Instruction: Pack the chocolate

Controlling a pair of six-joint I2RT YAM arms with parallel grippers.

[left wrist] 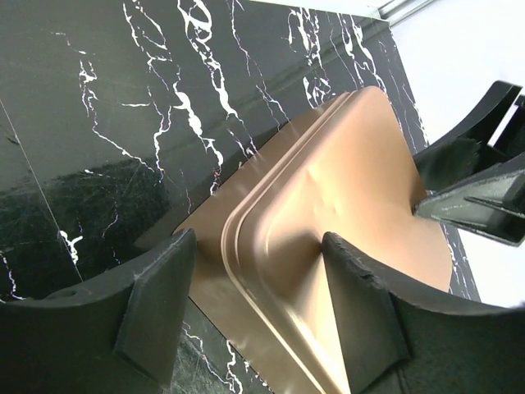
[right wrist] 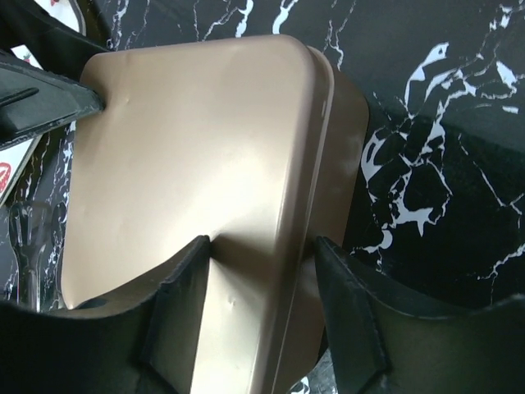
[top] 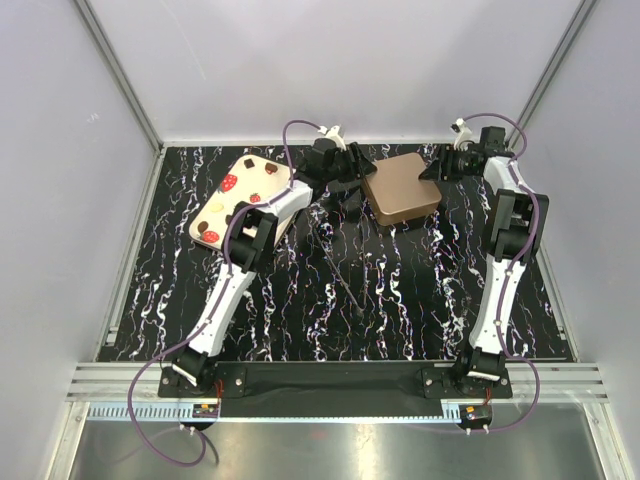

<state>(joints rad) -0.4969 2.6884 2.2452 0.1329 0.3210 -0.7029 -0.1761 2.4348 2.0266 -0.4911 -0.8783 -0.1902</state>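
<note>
The chocolate pieces are hidden in every view. A square brown-gold box (top: pixel 400 190) with rounded corners sits at the back middle of the black marble table (top: pixel 400 300). My left gripper (top: pixel 350 175) is at its left side and my right gripper (top: pixel 440 170) at its right. In the left wrist view my left gripper (left wrist: pixel 256 246) is open astride the box's (left wrist: pixel 344 189) rim. One finger rests on the raised face, the other stands clear outside the flange. In the right wrist view my right gripper (right wrist: pixel 262 246) is open astride the box's (right wrist: pixel 205 139) edge, its tips close to the top and side wall.
The flat cream lid (top: pixel 240 195) printed with strawberries and brown squares lies at the back left, partly under my left arm. A thin dark rod (top: pixel 340 270) lies on the table in front of the box. White walls close in the back and both sides.
</note>
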